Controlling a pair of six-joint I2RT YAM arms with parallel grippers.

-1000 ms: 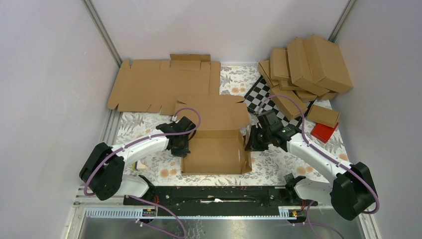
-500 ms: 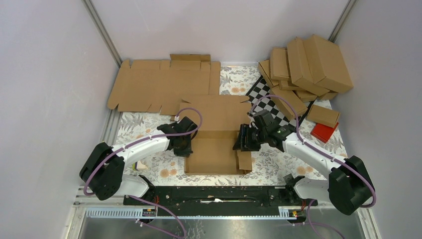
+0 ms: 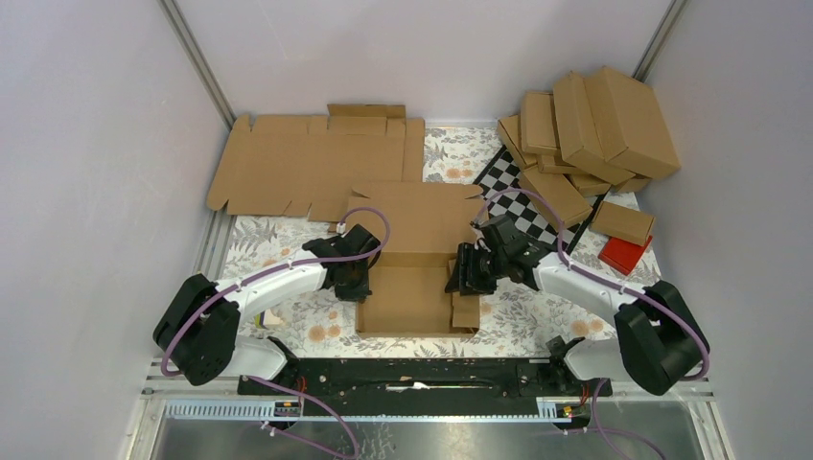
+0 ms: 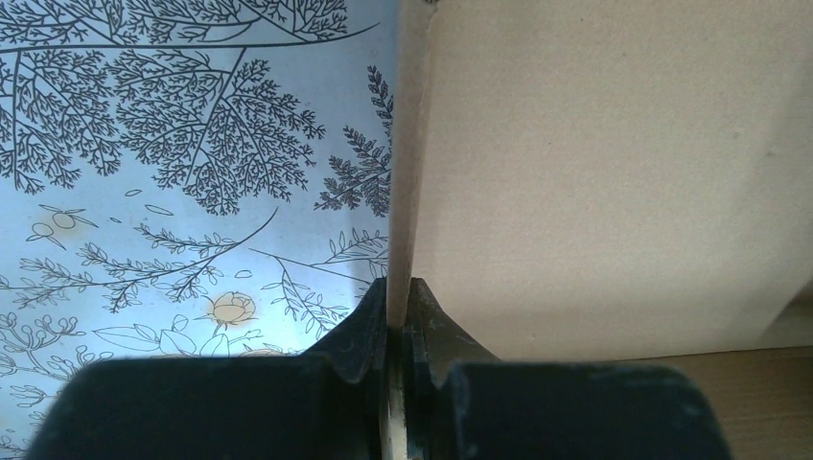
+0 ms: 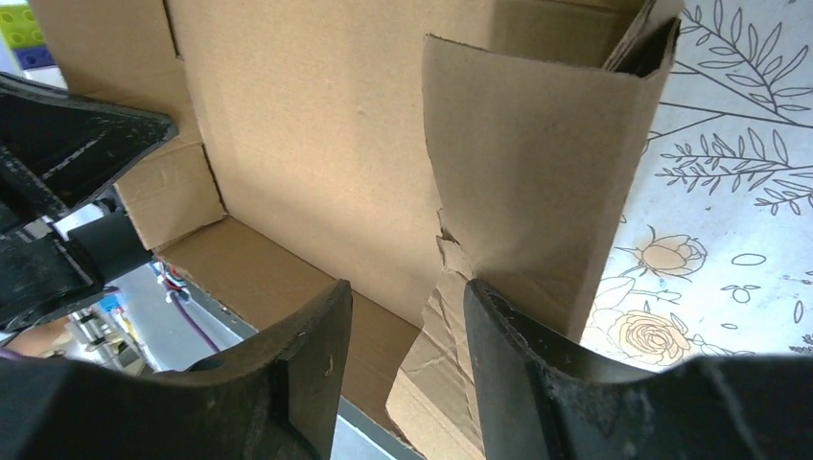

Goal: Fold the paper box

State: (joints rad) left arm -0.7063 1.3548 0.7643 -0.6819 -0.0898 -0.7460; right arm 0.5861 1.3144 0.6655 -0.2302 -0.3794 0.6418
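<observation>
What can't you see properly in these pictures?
- Left wrist view: the paper box runs off the frame; only the wall pinched by the left tool, much of the floor and part of another wall show.
- Right wrist view: the box floor's near part, behind the right tool.
- Top view: the red block, partly behind a small carton.

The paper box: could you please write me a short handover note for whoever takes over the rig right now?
Left gripper: shut on the left wall of the paper box, holding it upright.
Right gripper: open, at the right wall, which leans inward and is crumpled near its foot.
Box: mid-table between the arms; its lid panel lies open behind it.
Done: both side walls are raised.
Left: probably straighten and lock the right wall, then fold the lid over and tuck it in.
</observation>
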